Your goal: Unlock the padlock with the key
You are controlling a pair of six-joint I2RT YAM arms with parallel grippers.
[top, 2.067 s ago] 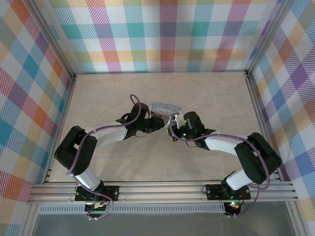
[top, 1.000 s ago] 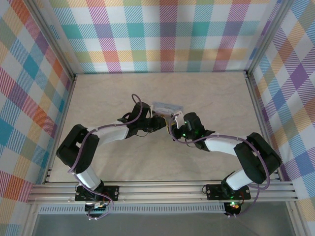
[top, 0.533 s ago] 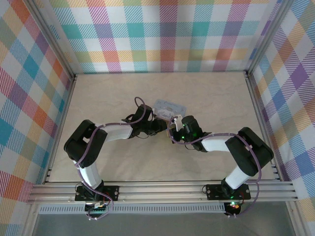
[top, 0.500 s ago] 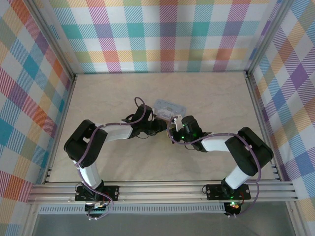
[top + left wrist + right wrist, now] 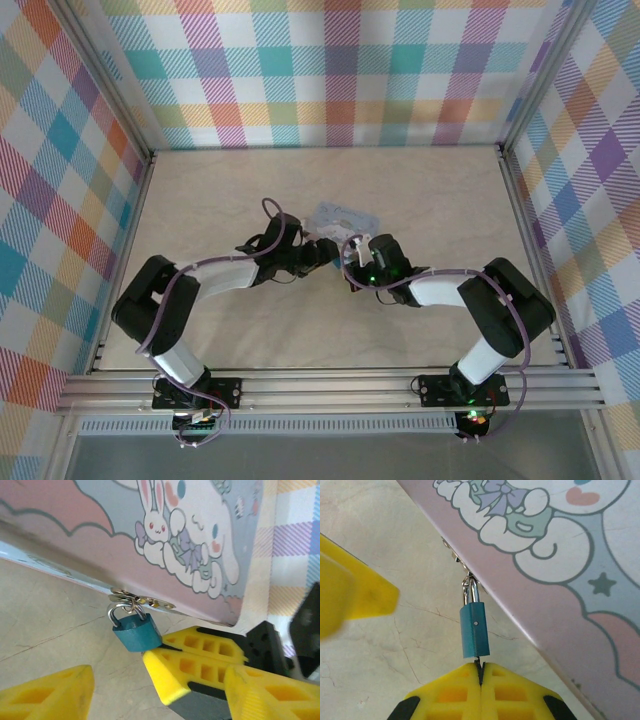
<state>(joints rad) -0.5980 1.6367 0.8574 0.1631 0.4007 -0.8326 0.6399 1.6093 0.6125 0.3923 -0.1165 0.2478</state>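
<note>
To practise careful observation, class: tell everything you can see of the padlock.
The padlock is tiny, with a boxy teal-blue body and a thin silvery shackle that looks like metal. The shackle looks closed and is looped through small rings on the edge of the cartoon tin. The padlock sticks out over the table. A thin dark key meets its base, pinched in the right tool.

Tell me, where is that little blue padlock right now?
In the right wrist view the padlock hangs mid-frame from the edge of the cartoon tin, its bottom meeting the key pinched in the right pincer.
</note>
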